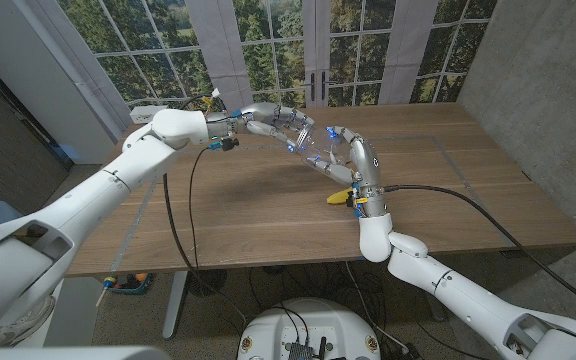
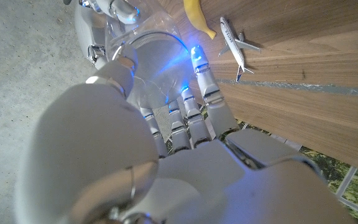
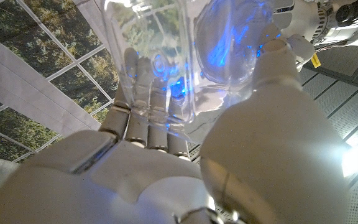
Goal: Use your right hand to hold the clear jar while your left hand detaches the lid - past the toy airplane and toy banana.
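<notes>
A: From the head, where is the jar (image 1: 313, 146)?
B: Above the table (image 1: 268, 215), between the right hand (image 1: 353, 155) and left hand (image 1: 268, 118).
A: Left wrist?
B: Fingers (image 2: 188, 112) wrap the lid (image 2: 151, 62); banana (image 2: 197, 15) and airplane (image 2: 236, 45) lie beyond the jar.
A: Right wrist?
B: Fingers (image 3: 148, 118) clasp the jar's body.

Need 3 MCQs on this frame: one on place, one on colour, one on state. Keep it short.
1. Where is the clear jar?
A. Lying on the table
B. Held in the air between both hands
C. On the floor

2. What colour is the toy banana?
A. Yellow
B. Green
C. Red

3. What is the left robot hand doing?
A. Resting on the table
B. Holding the toy airplane
C. Gripping the jar's lid end

Key: 1 B, the head view shows the jar above the table, the right robot hand holding it. 2 A, yellow in the left wrist view, beside the toy airplane. 3 C, its fingers wrap the jar's end.
</notes>
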Tool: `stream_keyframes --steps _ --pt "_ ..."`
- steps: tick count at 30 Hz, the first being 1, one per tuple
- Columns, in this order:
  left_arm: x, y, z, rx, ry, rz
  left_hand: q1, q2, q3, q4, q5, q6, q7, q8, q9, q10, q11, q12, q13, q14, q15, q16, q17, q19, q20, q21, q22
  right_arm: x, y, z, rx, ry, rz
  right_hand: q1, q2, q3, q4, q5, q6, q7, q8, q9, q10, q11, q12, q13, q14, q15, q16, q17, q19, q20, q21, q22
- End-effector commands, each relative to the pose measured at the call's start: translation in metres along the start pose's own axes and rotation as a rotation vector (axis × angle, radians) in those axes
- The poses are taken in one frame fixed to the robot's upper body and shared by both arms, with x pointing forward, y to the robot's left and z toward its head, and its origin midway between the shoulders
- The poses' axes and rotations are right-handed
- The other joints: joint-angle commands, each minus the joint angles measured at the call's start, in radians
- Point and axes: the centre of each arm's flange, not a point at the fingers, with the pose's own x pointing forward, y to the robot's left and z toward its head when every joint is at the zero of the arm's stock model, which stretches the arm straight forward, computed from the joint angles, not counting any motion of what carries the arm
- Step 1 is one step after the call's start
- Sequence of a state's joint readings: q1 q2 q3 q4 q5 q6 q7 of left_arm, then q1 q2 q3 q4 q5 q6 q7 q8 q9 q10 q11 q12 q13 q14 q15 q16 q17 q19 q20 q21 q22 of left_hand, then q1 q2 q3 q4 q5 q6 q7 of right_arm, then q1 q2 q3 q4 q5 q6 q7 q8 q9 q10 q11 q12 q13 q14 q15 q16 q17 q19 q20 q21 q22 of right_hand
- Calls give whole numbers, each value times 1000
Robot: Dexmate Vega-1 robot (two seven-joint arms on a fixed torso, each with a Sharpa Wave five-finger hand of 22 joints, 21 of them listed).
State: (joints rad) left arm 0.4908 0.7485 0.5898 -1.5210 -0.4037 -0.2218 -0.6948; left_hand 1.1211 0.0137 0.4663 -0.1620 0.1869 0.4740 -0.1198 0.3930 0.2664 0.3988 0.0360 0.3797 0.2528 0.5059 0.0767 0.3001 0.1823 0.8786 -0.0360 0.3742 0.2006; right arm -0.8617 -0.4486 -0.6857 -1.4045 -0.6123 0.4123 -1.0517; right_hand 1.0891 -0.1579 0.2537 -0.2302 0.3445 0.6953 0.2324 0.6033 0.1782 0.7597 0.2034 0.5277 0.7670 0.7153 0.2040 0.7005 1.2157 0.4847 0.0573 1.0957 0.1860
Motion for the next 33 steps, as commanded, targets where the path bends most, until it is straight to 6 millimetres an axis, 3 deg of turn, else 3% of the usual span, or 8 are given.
stream_keyframes --steps 1,6,10,15,17,26,33 --pt "5 -3 -12 -78 0 58 -32 22 3 -4 4 158 154 24 27 249 -74 44 55 312 -302 9 2 156 -151 46 0 5 3 0 1 -9 -8 79 110 90 94 8 419 -371 7 21 407 -394 -6 4 296 -431 0 4 -105 -226 10 1" --pt "5 -7 -17 -140 47 103 -32 34 20 -9 4 245 205 55 43 383 -52 61 39 449 -308 10 0 257 -165 111 -2 6 6 2 -42 -50 -15 78 109 90 94 8 419 -372 6 21 406 -395 -8 6 296 -431 -1 3 -106 -227 11 0" --pt "4 -10 -21 -183 91 124 6 56 41 -21 4 350 239 77 42 512 -41 74 13 581 -316 24 4 337 -166 171 -1 7 7 3 -54 -61 -21 79 109 90 94 9 419 -373 5 21 407 -396 -11 6 297 -431 -1 3 -107 -226 12 0" --pt "1 -11 -25 -292 123 166 37 92 74 -18 6 416 273 88 63 627 -31 78 -19 693 -310 22 -2 372 -168 221 2 9 7 4 -65 -86 -28 79 109 91 94 11 420 -373 5 21 408 -397 -13 8 298 -431 -3 3 -109 -226 13 0" --pt "1 -10 -27 -336 141 152 26 98 81 -14 6 430 283 86 70 661 -18 79 -30 724 -307 18 -4 384 -168 236 1 9 7 5 -74 -102 -33 79 109 91 94 11 418 -374 4 21 407 -396 -14 11 298 -431 -3 3 -111 -227 13 0" --pt "0 -13 -36 -601 213 142 5 116 107 -13 7 455 325 75 96 740 -6 79 -51 805 -307 12 -4 413 -169 272 -3 11 6 11 -109 -162 -50 79 109 91 93 13 417 -373 2 21 408 -396 -20 14 297 -432 -5 3 -114 -228 15 0" --pt "0 -21 -44 -868 322 95 3 122 121 -17 7 467 332 70 111 777 -16 78 -57 833 -309 7 -4 422 -170 287 -5 11 6 14 -142 -201 -55 80 110 91 93 13 419 -373 2 22 409 -395 -24 18 297 -432 -7 4 -116 -228 18 0"
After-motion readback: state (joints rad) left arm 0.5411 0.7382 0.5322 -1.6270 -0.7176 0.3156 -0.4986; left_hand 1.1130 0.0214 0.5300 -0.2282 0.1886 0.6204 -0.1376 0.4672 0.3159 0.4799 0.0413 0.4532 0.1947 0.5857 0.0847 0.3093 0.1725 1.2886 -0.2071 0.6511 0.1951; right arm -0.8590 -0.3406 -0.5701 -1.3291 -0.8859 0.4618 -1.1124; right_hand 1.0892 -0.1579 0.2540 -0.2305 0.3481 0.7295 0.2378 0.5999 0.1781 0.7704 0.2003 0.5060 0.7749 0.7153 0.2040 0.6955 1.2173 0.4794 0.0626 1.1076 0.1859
